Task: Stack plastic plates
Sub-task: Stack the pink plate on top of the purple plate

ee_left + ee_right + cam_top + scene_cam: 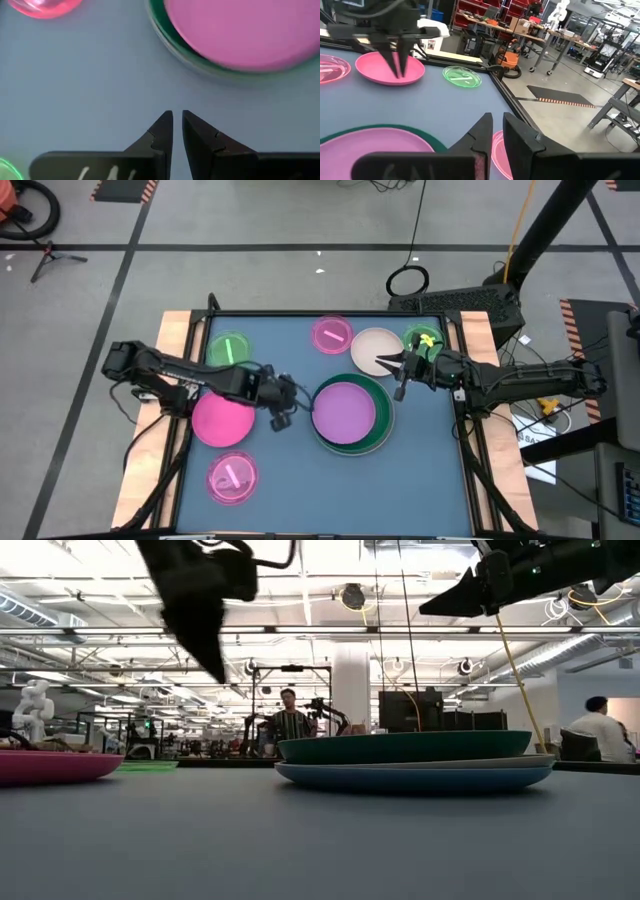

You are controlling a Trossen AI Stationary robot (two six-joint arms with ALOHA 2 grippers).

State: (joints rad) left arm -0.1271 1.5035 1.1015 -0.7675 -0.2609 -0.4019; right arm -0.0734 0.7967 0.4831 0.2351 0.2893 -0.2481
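On the table [430,480], at the left, a clear pink plate [232,477] is seen near the front edge, with a solid pink plate [221,419] behind it and a clear green plate [229,348] farther back. The left gripper [285,402] is held above bare table just right of the solid pink plate and left of the stack; its fingers [162,131] are drawn almost together, and nothing is held between them. At the centre, a stack is shown: a lilac plate [344,411] lies in a dark green plate [382,420], under which a blue plate [420,777] is visible in the low view. Behind the stack, a second clear pink plate [332,334] and a cream plate [374,349] are placed. The right gripper [390,366] is held over the cream plate's near edge, its fingers nearly closed and empty. A small green plate [423,340] lies at the far right.
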